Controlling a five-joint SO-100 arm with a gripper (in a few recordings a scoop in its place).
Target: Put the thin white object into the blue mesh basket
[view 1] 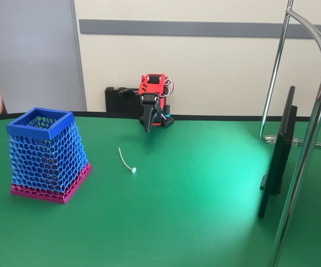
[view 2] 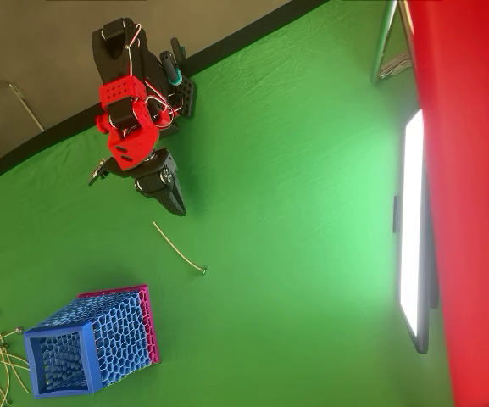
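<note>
Thin white object (view 1: pixel 126 160) on green table (view 1: pixel 193 194), claw (view 1: pixel 147 125) seemingly closed, empty.

The red and black five-joint arm (view 1: pixel 152 92) sits folded low over its base at the far edge of the green counter (view 1: pixel 205 183), its upper segments doubled back on themselves. Its black two-finger tool (view 1: pixel 148 125) points down toward the counter in the fixed view and hangs clear of it. In the overhead view the tool (view 2: pixel 175 200) looks closed, fingers together, holding nothing.
</note>
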